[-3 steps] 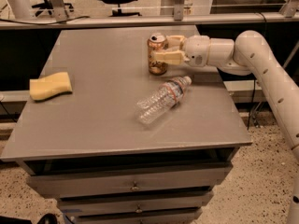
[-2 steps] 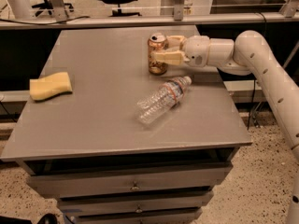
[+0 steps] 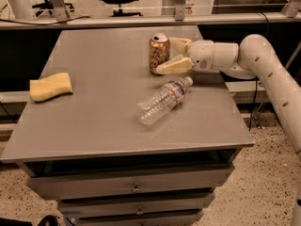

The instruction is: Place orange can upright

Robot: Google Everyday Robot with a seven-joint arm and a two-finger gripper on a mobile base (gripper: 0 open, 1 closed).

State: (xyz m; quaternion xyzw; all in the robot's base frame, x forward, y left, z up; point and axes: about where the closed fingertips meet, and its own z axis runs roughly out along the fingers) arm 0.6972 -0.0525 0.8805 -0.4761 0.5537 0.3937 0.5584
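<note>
We note the orange can standing upright on the table, toward its far edge, silver top up. The gripper comes in from the right at can height, its fingers spread apart, one behind the can and one in front by its base; we cannot tell whether they touch it. A clear bottle lies on its side near the can. A yellow sponge sits well apart at the left

Shiny metal orange can, clear crinkly plastic bottle, matte grey table, smooth cream plastic-looking gripper right at the can.
</note>
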